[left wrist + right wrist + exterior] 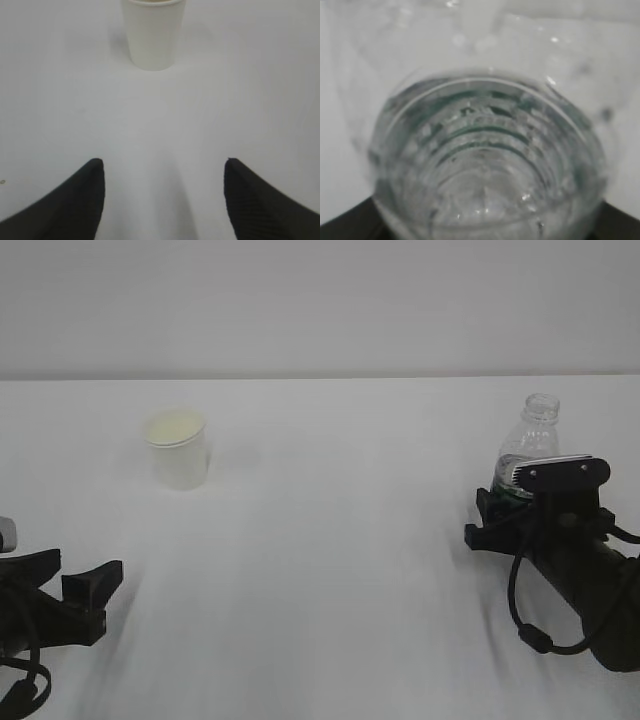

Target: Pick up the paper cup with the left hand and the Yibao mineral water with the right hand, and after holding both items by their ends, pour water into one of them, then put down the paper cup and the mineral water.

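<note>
In the exterior view the right hand (497,512) hides the lower half of the Yibao mineral water (530,436), so jaw contact cannot be told, while the left wrist view cuts the paper cup (154,37) off at twelve o'clock, losing most of its rim.

Cup and bottle on the tabletop (330,570)
The paper cup (178,450) is seen upright, apart from the left gripper (88,592); the bottle (526,447) is flanked by the right gripper (492,515).
</note>
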You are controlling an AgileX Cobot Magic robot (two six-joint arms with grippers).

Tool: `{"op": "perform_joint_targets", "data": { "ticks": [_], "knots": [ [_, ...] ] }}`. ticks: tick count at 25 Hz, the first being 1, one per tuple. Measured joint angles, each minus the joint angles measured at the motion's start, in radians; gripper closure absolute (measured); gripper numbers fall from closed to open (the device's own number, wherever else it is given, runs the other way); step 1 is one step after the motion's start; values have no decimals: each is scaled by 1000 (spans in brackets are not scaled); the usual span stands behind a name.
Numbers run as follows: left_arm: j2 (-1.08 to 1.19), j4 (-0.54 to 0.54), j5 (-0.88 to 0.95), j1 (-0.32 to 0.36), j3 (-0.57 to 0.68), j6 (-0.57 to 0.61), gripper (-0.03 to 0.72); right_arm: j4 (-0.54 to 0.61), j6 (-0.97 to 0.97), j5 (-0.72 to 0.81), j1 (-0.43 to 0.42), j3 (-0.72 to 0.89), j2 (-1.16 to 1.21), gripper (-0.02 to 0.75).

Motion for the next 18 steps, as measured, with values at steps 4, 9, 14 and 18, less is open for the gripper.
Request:
{"op": "perform_joint_targets", "data": {
  "ticks": [4,9,14,18],
  "knots": [
    [0,0,0,0,0,0,151,-2,1,21,0,8,-19,276],
    [0,0,0,0,0,2,151,-4,2,32,0,41,-47,286],
    [0,0,0,0,0,2,151,-8,2,38,0,79,-90,297],
    [0,0,0,0,0,2,151,-13,2,38,0,95,-134,300]
  ]
}}
